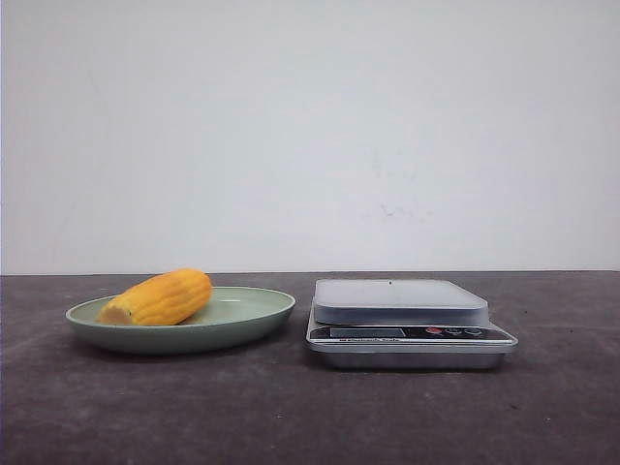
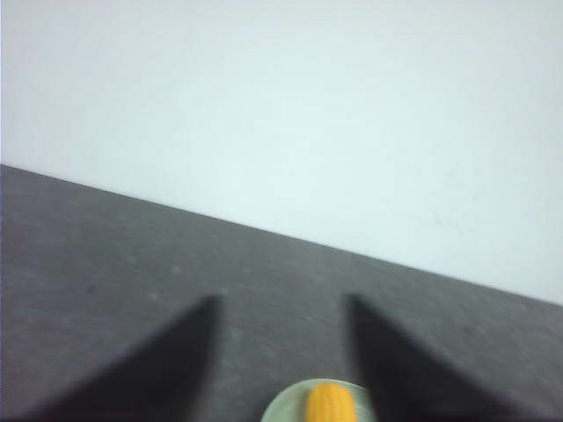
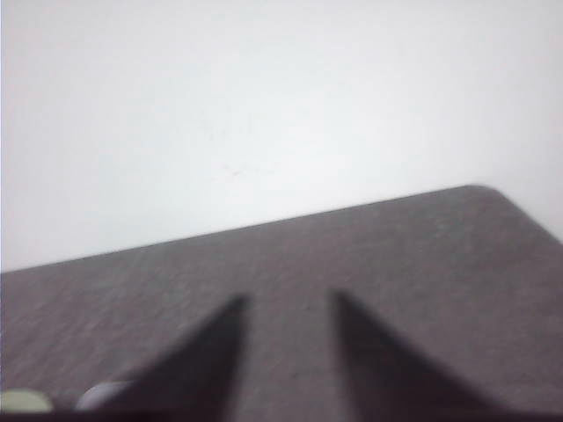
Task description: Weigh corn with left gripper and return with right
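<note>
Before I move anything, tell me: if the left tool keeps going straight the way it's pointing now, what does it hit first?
Probably the wall, well above the corn on the green plate, which sit lower than the open left tool fingers. Beyond them only bare tabletop and the wall show. Depth is hard to judge here.

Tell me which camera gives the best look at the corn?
The front view: the whole corn lies on its side in the green plate, beside the scale. The left wrist view catches only its blurred end at the picture's edge; the right wrist view shows none of it.

wall [image 1: 310, 126]: plain white, faint scuff | table [image 1: 291, 417]: dark grey, speckled | light: even, soft
</note>
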`<state>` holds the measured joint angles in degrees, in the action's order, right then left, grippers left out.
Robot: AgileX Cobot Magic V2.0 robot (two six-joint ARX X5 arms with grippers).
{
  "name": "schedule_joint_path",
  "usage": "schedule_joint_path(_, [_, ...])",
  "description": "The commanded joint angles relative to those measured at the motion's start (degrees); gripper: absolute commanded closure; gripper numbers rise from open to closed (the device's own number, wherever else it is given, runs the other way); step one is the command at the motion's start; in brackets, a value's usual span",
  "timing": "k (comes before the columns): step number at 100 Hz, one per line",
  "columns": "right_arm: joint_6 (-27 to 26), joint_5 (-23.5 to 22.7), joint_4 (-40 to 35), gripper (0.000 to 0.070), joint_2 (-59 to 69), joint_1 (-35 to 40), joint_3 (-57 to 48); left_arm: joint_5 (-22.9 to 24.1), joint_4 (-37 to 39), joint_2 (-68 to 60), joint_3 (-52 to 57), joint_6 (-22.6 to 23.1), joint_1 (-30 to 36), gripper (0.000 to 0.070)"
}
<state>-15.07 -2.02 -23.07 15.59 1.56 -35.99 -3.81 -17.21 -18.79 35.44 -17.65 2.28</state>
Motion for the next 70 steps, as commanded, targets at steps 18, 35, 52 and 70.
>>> schedule_joint_path(18, [0.31, -7.41, -6.23, 0.0154, 7.08, 0.5, -12.39, -5.62, -5.16, -10.54, 12.33, 4.02, 1.64, 0.0196])
schedule_joint_path(35, [0.26, -10.32, -7.76, 0.0154, 10.64, 2.05, -17.97, -6.16, -5.84, -24.92, 21.64, 5.07, 6.78, 0.0195])
schedule_joint_path(52, [0.59, -10.73, -9.81, 0.0154, 12.68, 3.3, -20.31, -5.62, -9.03, -41.11, 29.48, 6.99, 12.11, 0.0196])
schedule_joint_path(70, [0.68, -11.72, -10.58, 0.0154, 13.2, 3.74, -20.31, -3.82, -9.44, -55.06, 30.75, 7.39, 14.8, 0.0196])
